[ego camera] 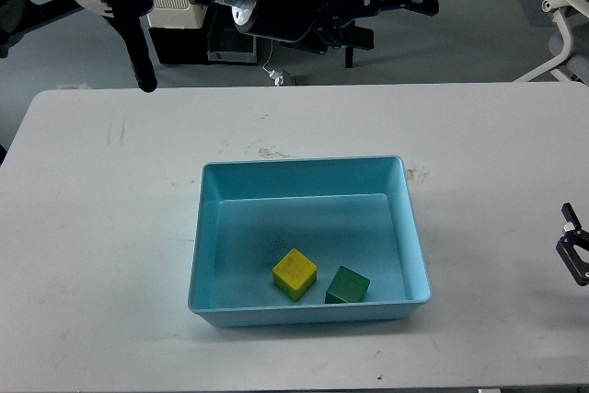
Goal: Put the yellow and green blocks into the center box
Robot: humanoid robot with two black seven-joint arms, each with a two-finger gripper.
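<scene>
The yellow block (294,272) and the green block (347,285) lie side by side, a little apart, on the floor of the light blue box (207,227), near its front wall. My left arm is raised high along the top of the head view. Its gripper (400,17) is far above the box, its two dark fingers stand apart and hold nothing. My right gripper (574,250) shows only partly at the right edge, low over the table and well clear of the box. Its fingers cannot be told apart.
The white table (110,255) carries the box at its middle. Behind the table, a white crate (175,2) and a black bin (235,34) stand on the floor. A white chair (566,25) stands at the far right.
</scene>
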